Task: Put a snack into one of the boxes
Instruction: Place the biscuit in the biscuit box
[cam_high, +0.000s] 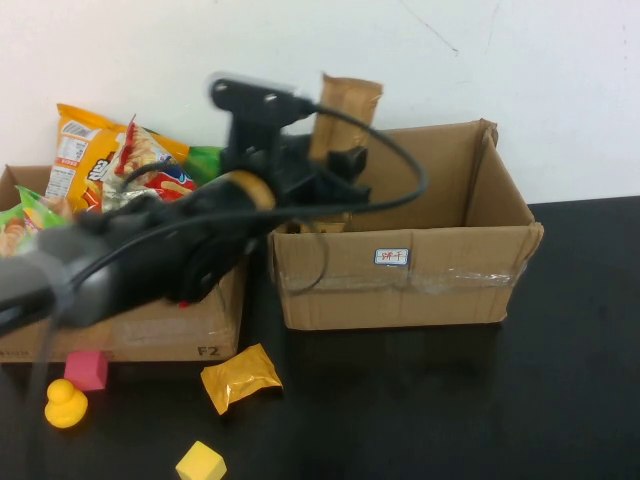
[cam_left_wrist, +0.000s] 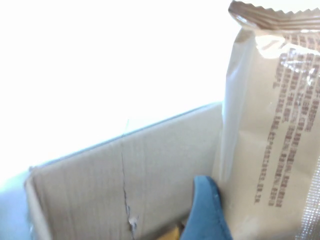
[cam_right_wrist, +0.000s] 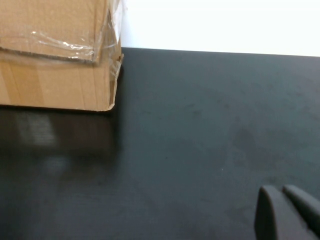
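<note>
My left gripper (cam_high: 335, 165) is shut on a tan snack packet (cam_high: 343, 112) and holds it upright over the rear left corner of the open cardboard box (cam_high: 440, 270). In the left wrist view the packet (cam_left_wrist: 272, 125) fills the side with printed text, a blue finger pad (cam_left_wrist: 205, 212) presses against it, and the box's inner wall (cam_left_wrist: 115, 185) lies behind. My right gripper (cam_right_wrist: 285, 200) is shut and empty, high over the black table to the right of the box's taped corner (cam_right_wrist: 95, 55). It is out of the high view.
A second cardboard box (cam_high: 150, 325) at the left is filled with several snack bags (cam_high: 110, 160). On the table in front lie a yellow packet (cam_high: 240, 376), a pink cube (cam_high: 87, 369), a yellow duck (cam_high: 65, 404) and a yellow cube (cam_high: 201, 462).
</note>
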